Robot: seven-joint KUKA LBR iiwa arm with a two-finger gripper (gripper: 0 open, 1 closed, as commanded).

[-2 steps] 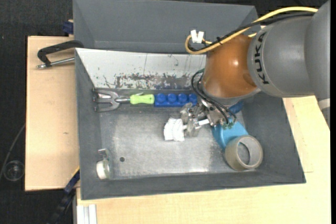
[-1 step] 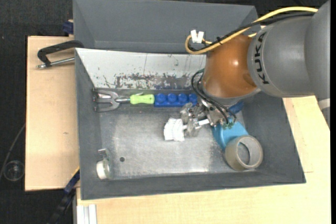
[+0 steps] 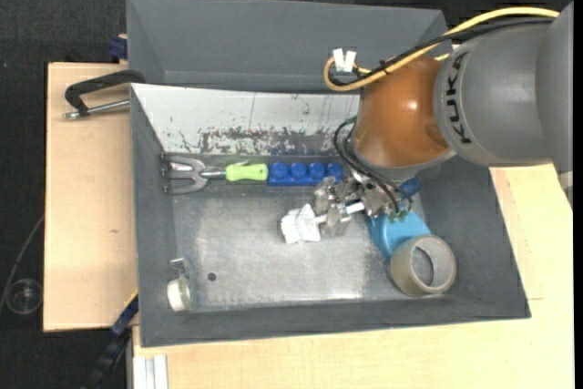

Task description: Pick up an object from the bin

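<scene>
The gripper is low inside the grey metal bin, just toward 3 o'clock from the middle of the bin floor. It hangs below the arm's rounded orange cover. Its metal tip is crowded by cables, so whether it is open or closed cannot be told, and nothing can be seen in its grasp.

Right beside the tip, at its 8 o'clock, lies a white crumpled lump, perhaps paper or plastic, near the centre of the floor. It looks to be touching the gripper or very nearly so.

At the gripper's 4 o'clock a light blue cup lies on its side. A roll of tan packing tape rests against it, toward the bin's 4 o'clock corner.

Along the back wall at 12 o'clock sits a row of dark blue building bricks. A green-handled tool with a forked metal head lies at 10 o'clock.

A small pale round item sits in the 7 o'clock corner.
</scene>
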